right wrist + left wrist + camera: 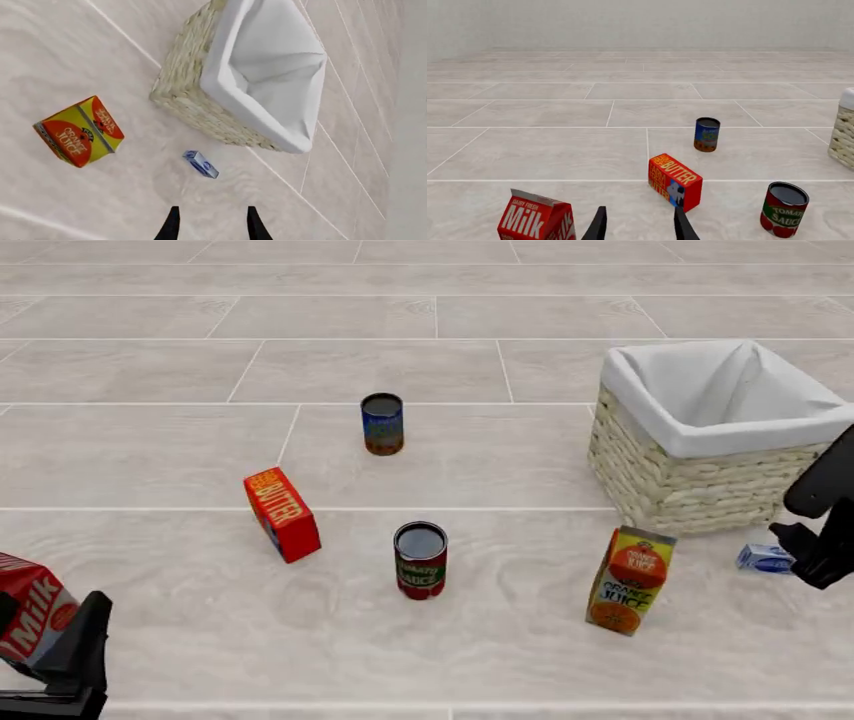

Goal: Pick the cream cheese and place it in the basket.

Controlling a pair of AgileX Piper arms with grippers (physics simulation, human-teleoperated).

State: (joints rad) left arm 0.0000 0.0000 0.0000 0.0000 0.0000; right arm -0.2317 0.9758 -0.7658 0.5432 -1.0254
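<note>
The cream cheese (766, 559) (201, 164) is a small light-blue and white box lying on the surface just in front of the basket (694, 480) (200, 105), to the right of the orange juice carton. The basket is woven straw with a white cloth lining. My right gripper (210, 227) hovers above the cream cheese, open, nothing between its fingers; in the front view the right arm (821, 530) partly overlaps the box. My left gripper (639, 227) is open at the near left, beside the milk carton.
An orange juice carton (629, 580) stands left of the cream cheese. A tomato sauce can (420, 560), a red butter box (282, 515) and a blue can (382, 424) stand mid-table. A milk carton (30, 615) stands by the left arm.
</note>
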